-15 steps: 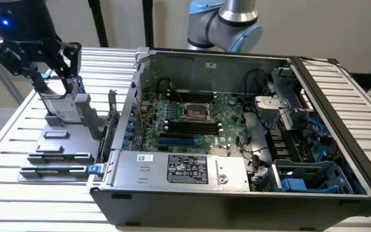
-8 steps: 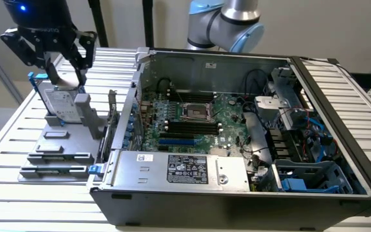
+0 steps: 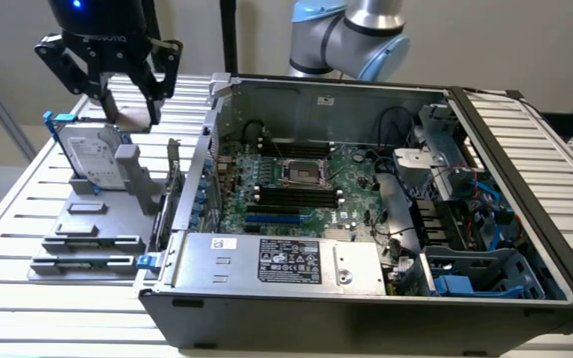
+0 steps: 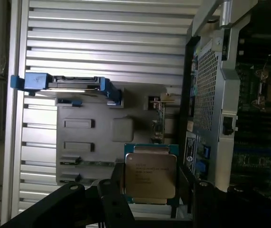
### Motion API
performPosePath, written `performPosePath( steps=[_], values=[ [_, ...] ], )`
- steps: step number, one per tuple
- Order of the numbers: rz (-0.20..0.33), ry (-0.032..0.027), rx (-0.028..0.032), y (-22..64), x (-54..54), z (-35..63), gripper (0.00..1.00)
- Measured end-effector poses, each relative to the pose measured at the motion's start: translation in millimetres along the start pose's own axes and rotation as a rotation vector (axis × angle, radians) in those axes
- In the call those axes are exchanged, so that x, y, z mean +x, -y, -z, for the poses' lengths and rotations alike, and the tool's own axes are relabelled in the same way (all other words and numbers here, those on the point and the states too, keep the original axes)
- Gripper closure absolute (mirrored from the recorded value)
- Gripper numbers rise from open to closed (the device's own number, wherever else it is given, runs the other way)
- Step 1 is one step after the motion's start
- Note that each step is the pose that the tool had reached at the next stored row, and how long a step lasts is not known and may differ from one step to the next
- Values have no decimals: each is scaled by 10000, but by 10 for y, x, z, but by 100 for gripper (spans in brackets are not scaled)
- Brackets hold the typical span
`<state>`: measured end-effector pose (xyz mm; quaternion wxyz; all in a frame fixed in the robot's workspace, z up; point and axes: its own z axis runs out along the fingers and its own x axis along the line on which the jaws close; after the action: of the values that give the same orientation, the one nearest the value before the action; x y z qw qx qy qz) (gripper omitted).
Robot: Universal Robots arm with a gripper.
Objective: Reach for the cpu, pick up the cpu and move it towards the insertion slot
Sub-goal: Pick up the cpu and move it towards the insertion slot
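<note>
Slatted metal table [image 3: 27, 298] carries an open computer case [image 3: 366, 321]. Outside the case, at the exterior view's left, the gripper [image 3: 132, 104] is closed on the chip [image 4: 150, 173] by two opposite edges. I think the carry needs a level chip and enough height over the case wall, because the socket [image 3: 304, 173] lies inside the case. The chip is square, with a silver printed top and a thin greenish rim.

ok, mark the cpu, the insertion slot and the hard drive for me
cpu [image 4: 150, 175], wrist view, middle of its silver top face.
insertion slot [image 3: 304, 173], exterior view, its dark centre.
hard drive [image 3: 95, 158], exterior view, its silver face.
</note>
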<state>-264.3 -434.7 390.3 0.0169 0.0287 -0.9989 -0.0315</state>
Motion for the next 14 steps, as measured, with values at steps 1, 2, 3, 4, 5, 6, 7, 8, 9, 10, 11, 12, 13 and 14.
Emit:
performPosePath(
  steps=[1,2,3,4,5,6,7,8,9,10,11,12,13,14],
  values=[
    [-1,-6,-15,2,-46,5,46],
    [-1,-11,-31,5,-89,10,46],
    [0,-17,-45,7,-135,14,46],
    [1,-22,-59,10,-180,17,46],
    [0,-28,-72,12,-226,20,46],
    [0,-33,-83,14,-267,22,46],
    [-1,-40,-96,17,-316,24,46],
    [0,-46,-106,20,-359,27,46],
    [0,-53,-117,22,-404,29,46],
    [0,-59,-129,25,-452,31,46],
    [-1,-67,-138,27,-497,33,46],
    [-1,-75,-146,30,-542,35,46],
    [0,-83,-154,32,-588,37,46],
    [-1,-91,-162,35,-633,38,46]
  ],
)
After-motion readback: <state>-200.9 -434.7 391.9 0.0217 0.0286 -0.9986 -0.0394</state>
